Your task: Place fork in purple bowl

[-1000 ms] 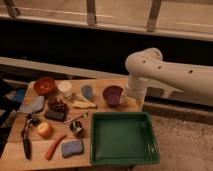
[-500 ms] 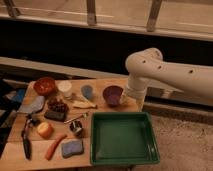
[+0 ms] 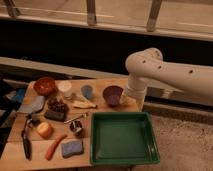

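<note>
The purple bowl (image 3: 112,95) stands upright at the back right of the wooden table (image 3: 100,82). The fork (image 3: 75,119), a slim silvery utensil, lies flat near the middle of the table, left of the green tray and well apart from the bowl. The white arm comes in from the right and bends down. My gripper (image 3: 129,98) is at its lower end, just right of the purple bowl near the table's right edge. It holds nothing that I can see.
A green tray (image 3: 95,142) fills the front right. A red-orange bowl (image 3: 45,86), white cup (image 3: 64,88), blue cup (image 3: 87,91), pale yellowish curved piece (image 3: 82,104), grapes (image 3: 58,106), orange fruit (image 3: 45,130), carrot (image 3: 54,146), blue sponge (image 3: 72,148), black-handled tool (image 3: 26,144) and small can (image 3: 76,128) crowd the left.
</note>
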